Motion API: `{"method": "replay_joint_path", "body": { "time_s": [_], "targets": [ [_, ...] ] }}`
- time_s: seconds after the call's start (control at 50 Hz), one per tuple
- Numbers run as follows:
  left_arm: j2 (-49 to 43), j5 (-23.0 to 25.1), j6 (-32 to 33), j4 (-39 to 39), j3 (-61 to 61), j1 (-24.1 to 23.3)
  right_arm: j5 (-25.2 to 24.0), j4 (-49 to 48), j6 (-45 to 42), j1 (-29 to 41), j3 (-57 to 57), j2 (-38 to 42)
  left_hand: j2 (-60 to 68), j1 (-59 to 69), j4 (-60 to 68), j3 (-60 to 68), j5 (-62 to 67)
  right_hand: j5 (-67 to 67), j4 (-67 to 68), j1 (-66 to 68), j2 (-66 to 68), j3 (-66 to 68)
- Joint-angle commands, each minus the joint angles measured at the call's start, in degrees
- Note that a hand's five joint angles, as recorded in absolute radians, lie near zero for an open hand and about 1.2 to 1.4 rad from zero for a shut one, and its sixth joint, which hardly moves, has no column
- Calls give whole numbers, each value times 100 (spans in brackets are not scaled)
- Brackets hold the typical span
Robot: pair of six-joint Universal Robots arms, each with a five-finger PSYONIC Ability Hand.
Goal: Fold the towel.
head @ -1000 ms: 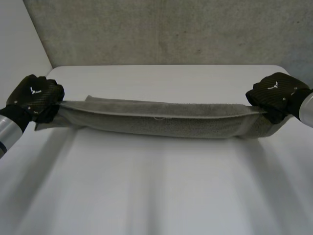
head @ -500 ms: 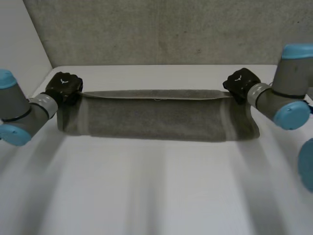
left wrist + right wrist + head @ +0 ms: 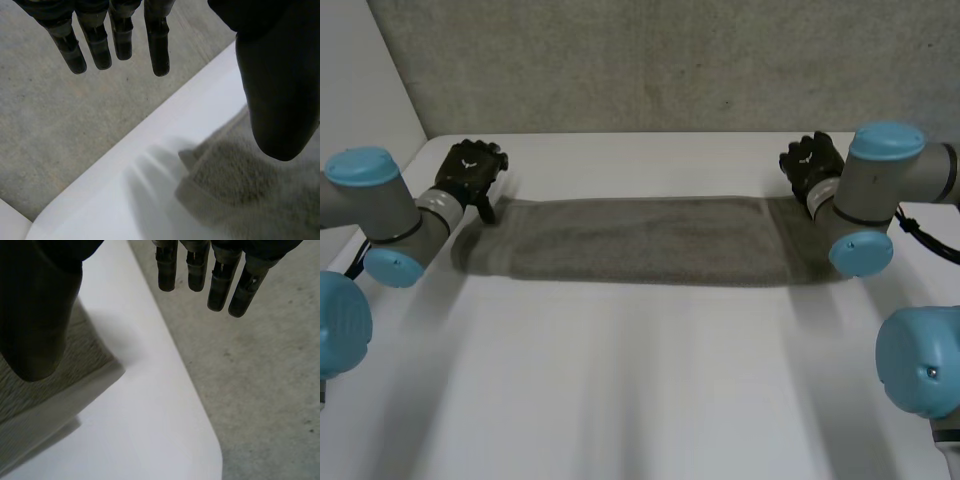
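A grey towel (image 3: 640,238) lies folded into a long flat strip across the far part of the white table (image 3: 640,380). My left hand (image 3: 470,172) hovers just past the strip's far left corner (image 3: 210,170), fingers (image 3: 117,37) straight and apart from the thumb (image 3: 272,90), holding nothing. At the far right corner (image 3: 85,362) my right hand (image 3: 812,162) stands the same way: fingers (image 3: 197,267) straight, thumb (image 3: 37,320) over the towel's end, nothing gripped.
The table's rounded far corners (image 3: 210,450) and far edge (image 3: 125,145) lie right by both hands, with a speckled grey floor (image 3: 650,60) beyond. A blue-capped joint of my right arm stands over the right end of the towel; my left arm's are off to the left of it.
Both hands carried the towel's edge toward the far side, laid it down flat, and let go; their fingers went from curled on the cloth to straight.
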Motion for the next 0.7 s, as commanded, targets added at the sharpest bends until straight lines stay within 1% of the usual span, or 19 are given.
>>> {"method": "replay_joint_path", "body": {
  "time_s": [0.02, 0.06, 0.1, 0.12, 0.16, 0.22, 0.26, 0.28, 0.32, 0.34, 0.38, 0.42, 0.5, 0.56, 0.58, 0.6, 0.64, 0.66, 0.7],
  "targets": [
    [675, -330, -290, -92, -581, -59, 5, 105, 676, 52, 49, -492, -287, -274, -343, -293, -228, -343, -410, -505, -453, -373],
    [921, -410, -404, -109, -827, -42, 5, 167, 913, 52, 102, -659, -270, -257, -326, -276, -211, -343, -410, -505, -453, -373],
    [1455, -480, -640, -92, -1465, 2, -13, 533, 1403, 8, 372, -1035, -253, -241, -309, -259, -195, -343, -410, -505, -453, -373],
    [1457, -480, -641, -92, -1469, 2, -13, 536, 1405, 8, 374, -1037, -253, -241, -309, -259, -195, -343, -410, -505, -453, -373],
    [2052, -454, -825, -57, -2256, 37, -118, 1061, 1808, -53, 872, -1448, -170, -157, -225, -176, -111, -343, -410, -505, -453, -373],
    [2345, -436, -887, -12, -2638, 73, -171, 1292, 1915, -89, 1192, -1669, -152, -140, -208, -158, -94, -343, -410, -505, -453, -373],
    [2879, -401, -905, 127, -3329, 90, -486, 1668, 1915, -185, 1935, -1993, -119, -106, -175, -125, -60, -343, -410, -505, -453, -373],
    [2881, -401, -905, 128, -3332, 90, -488, 1670, 1915, -185, 1939, -1995, -118, -106, -174, -125, -60, -343, -410, -505, -453, -373],
    [3293, -375, -914, 355, -3883, 99, -820, 1836, 1801, -212, 2638, -2231, -18, -5, -73, -24, 41, -343, -410, -505, -453, -373],
    [3294, -374, -914, 357, -3886, 99, -822, 1837, 1801, -212, 2642, -2232, -18, -5, -73, -24, 41, -343, -410, -505, -453, -373],
    [3453, -366, -914, 489, -4123, 99, -874, 1837, 1705, -238, 3184, -2337, -18, -5, -73, -24, 41, -343, -410, -505, -453, -373],
    [3654, -374, -931, 707, -4534, 90, -874, 1828, 1678, -290, 3395, -2364, -51, -39, -107, -57, 7, -343, -410, -505, -453, -373],
    [3831, -383, -966, 866, -4861, 81, -918, 1731, 1678, -449, 3767, -2373, -118, -106, -174, -125, -60, -343, -410, -505, -453, -373],
    [3980, -383, -1090, 1042, -5072, 55, -927, 1380, 1678, -572, 4048, -2364, -135, -123, -191, -142, -77, -82, -150, -244, -192, -113],
    [4015, -383, -1185, 1173, -5133, 55, -936, 1153, 1678, -624, 4179, -2364, -135, -123, -191, -142, -77, 351, 283, 189, 241, 320],
    [4015, -383, -1186, 1174, -5134, 55, -936, 1151, 1678, -625, 4180, -2364, -135, -123, -191, -142, -77, 355, 288, 193, 245, 325],
    [4024, -409, -1431, 1436, -5230, 38, -927, 635, 1678, -721, 4355, -2355, -135, -123, -191, -142, -77, 1545, 1477, 1383, 1434, 1514],
    [4024, -410, -1432, 1438, -5231, 37, -927, 633, 1678, -722, 4356, -2355, -135, -123, -191, -142, -77, 1549, 1482, 1388, 1439, 1519],
    [4024, -427, -1686, 1578, -5336, 46, -953, 283, 1678, -757, 4443, -2355, -119, -106, -174, -125, -60, 2636, 2568, 2474, 2526, 2605]
  ]
}}
